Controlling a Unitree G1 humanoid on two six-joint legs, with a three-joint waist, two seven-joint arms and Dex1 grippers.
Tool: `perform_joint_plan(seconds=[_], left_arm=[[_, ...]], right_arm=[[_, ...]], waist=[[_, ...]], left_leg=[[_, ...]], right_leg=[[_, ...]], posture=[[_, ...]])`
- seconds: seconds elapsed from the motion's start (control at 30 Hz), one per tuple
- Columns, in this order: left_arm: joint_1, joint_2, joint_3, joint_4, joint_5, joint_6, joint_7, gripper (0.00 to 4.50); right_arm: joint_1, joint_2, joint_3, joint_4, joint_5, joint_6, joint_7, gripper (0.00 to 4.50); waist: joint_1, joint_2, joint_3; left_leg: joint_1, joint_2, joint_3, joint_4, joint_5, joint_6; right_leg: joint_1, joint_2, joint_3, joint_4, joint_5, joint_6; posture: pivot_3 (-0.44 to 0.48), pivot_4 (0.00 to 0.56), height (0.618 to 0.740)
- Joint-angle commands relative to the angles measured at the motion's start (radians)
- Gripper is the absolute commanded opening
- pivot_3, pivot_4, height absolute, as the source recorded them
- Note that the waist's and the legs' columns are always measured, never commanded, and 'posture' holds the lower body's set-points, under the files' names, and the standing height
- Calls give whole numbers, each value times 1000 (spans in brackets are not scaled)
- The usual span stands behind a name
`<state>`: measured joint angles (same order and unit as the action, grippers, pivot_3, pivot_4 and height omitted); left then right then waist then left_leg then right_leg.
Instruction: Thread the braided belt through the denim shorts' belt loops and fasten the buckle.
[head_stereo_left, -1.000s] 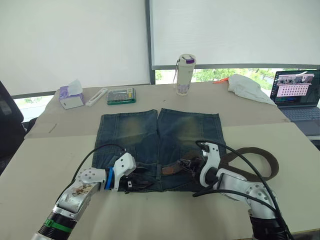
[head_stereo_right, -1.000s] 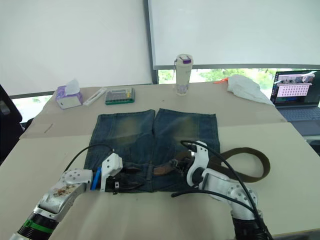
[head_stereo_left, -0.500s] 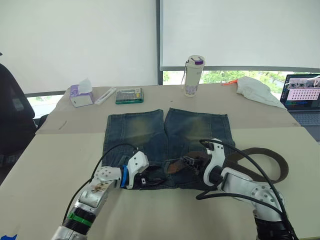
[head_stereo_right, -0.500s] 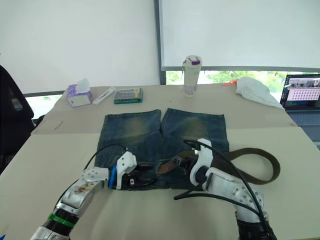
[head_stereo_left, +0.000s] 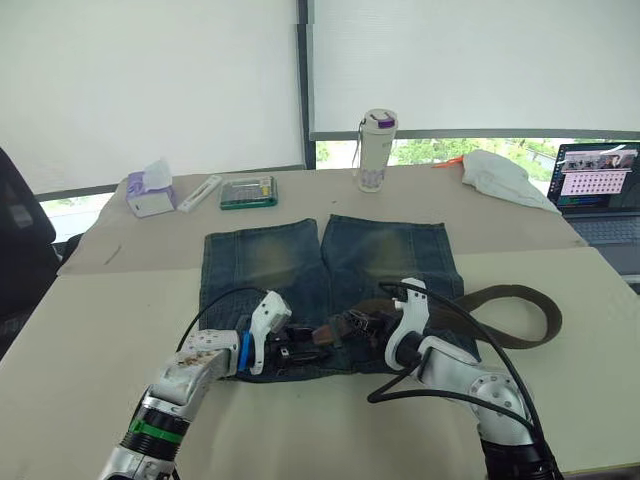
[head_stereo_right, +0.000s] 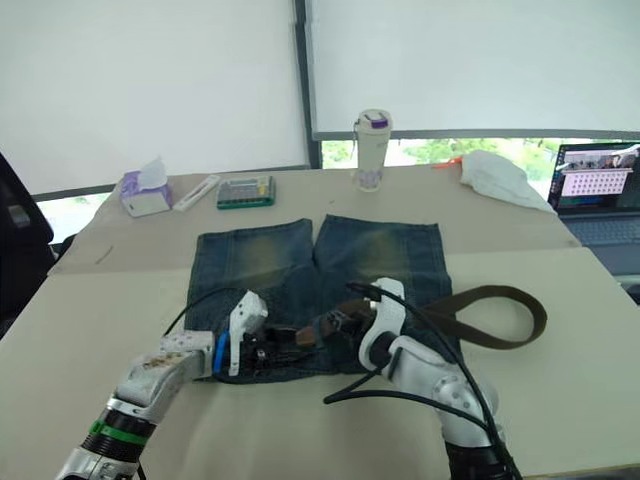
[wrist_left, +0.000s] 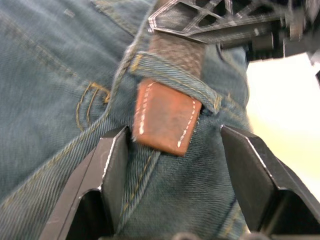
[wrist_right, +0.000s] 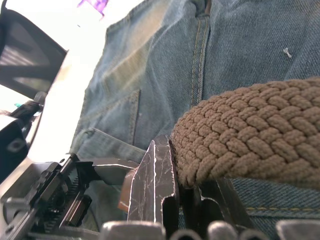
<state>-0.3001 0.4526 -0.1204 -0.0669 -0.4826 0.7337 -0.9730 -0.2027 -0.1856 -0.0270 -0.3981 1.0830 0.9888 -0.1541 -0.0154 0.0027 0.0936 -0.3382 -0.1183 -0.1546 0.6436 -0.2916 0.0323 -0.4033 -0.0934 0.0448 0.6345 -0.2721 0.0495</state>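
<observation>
left wrist: belt tip (wrist_left: 166, 117) through loop (wrist_left: 175, 75)

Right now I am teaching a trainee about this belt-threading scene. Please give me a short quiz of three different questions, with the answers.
1. True or false: the leather tip of the braided belt has already come out through a belt loop.
2. What does the right gripper hold?
A. the bottle
B. the braided belt
C. the tissue box
3. Fill in: the fingers of the left gripper stand ___, one on each side of the belt tip.

Key: 1 true; 2 B; 3 open.
</observation>
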Motion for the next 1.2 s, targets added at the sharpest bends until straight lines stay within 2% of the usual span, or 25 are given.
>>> perform_joint_plan(seconds=[0.03,0.2,0.43,0.53,0.73,0.77,0.83,0.9,0.97,1.03,1.07,1.2], left_arm=[[-29,26,80,-63,-144,201,14,3044],[-75,-38,156,-68,-242,347,120,3044],[-118,-130,208,-57,-300,436,244,3044],[-124,-143,207,-59,-305,444,266,2236],[-123,-142,192,-70,-308,448,275,247],[-122,-138,190,-71,-308,449,273,21],[-121,-130,188,-73,-306,449,270,21],[-126,-124,189,-68,-303,445,268,0],[-130,-121,188,-64,-300,439,267,0],[-146,-119,193,-46,-299,434,268,0],[-156,-115,199,-34,-300,435,266,0],[-182,-99,205,4,-296,429,255,0]], right_arm=[[-3,27,-29,-12,17,-35,35,0],[-3,44,-24,-13,-3,-35,63,0],[8,49,-21,-21,-19,-34,77,0],[11,50,-24,-22,-23,-35,80,0],[13,57,-31,-21,-30,-35,77,0],[13,55,-34,-22,-26,-34,80,0],[11,41,-32,-28,-34,-34,97,0],[11,17,-31,-45,-38,-31,118,825],[19,-4,-34,-70,-30,-24,125,1416],[40,-76,-41,-137,-61,-10,120,2152],[70,-170,-40,-204,-105,10,133,2418],[182,-463,-56,-380,-197,66,191,2418]], waist=[[-3,0,0],[2,0,0],[2,0,0],[1,0,0],[2,0,0],[2,0,0],[2,0,0],[2,0,0],[3,0,0],[6,0,0],[8,-1,0],[19,-2,1]], left_leg=[[0,0,0,0,0,0],[0,0,0,0,0,0],[0,0,0,0,0,-1],[0,0,1,0,0,-1],[0,0,1,0,1,-1],[0,0,1,0,1,-1],[0,0,1,0,1,-1],[0,0,1,0,1,-1],[0,0,1,0,1,-1],[0,0,1,0,1,-1],[0,-1,0,0,1,-1],[0,-4,1,2,0,-1]], right_leg=[[0,0,0,2,0,0],[0,1,-1,7,0,0],[0,0,0,7,0,0],[-1,0,0,7,0,0],[-1,0,0,7,0,0],[-1,0,0,7,0,0],[0,0,0,7,0,0],[-1,0,0,7,0,0],[-1,0,0,7,0,0],[0,0,0,7,0,0],[0,0,0,6,0,0],[0,1,-1,5,0,1]], posture=[[0,150,740],[0,150,740],[0,150,740],[0,150,740],[0,150,740],[0,150,740],[0,150,740],[0,150,740],[0,150,740],[0,150,740],[0,150,740],[0,150,740]])
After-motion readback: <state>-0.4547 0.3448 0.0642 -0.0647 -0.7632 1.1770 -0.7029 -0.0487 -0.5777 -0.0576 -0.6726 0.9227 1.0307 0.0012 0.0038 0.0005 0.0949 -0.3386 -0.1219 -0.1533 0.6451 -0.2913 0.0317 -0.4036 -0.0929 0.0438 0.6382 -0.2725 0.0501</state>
